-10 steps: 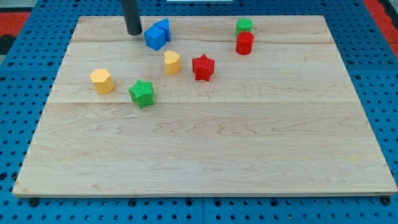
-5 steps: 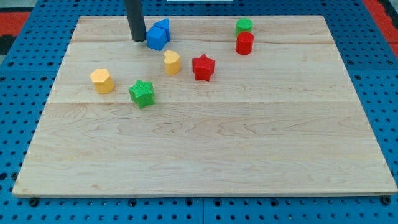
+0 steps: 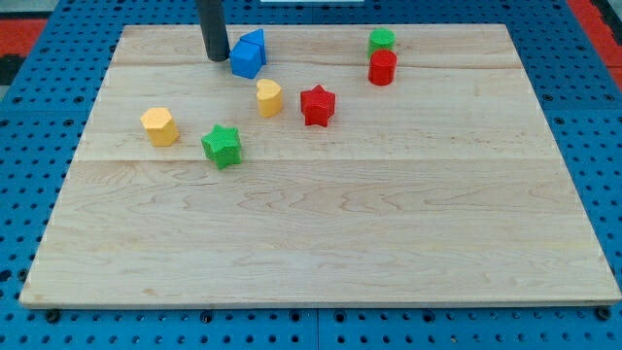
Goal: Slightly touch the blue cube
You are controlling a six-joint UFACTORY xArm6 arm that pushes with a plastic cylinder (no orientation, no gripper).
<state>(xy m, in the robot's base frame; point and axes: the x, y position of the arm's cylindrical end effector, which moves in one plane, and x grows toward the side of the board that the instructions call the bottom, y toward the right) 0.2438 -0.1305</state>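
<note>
Wooden surface (image 3: pixel 321 243), top edge, left of centre: blue cube (image 3: pixel 245 60) sits w/ a second blue block (image 3: pixel 256 42) just behind. Rod tip (image 3: pixel 216 58) rests just left of cube, touching or nearly; no jaws on the end effector, nothing held.

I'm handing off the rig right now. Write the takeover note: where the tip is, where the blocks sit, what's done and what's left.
Tip: my tip is on the board near the view's top, right at the left side of the blue cube; whether it touches cannot be told.
Blocks: a second blue block sits just behind the cube. The yellow heart and red star lie below it; the green star and yellow hexagon further left.
Done: approach to the cube.
Left: confirm a light touch, without shoving the cube.
</note>
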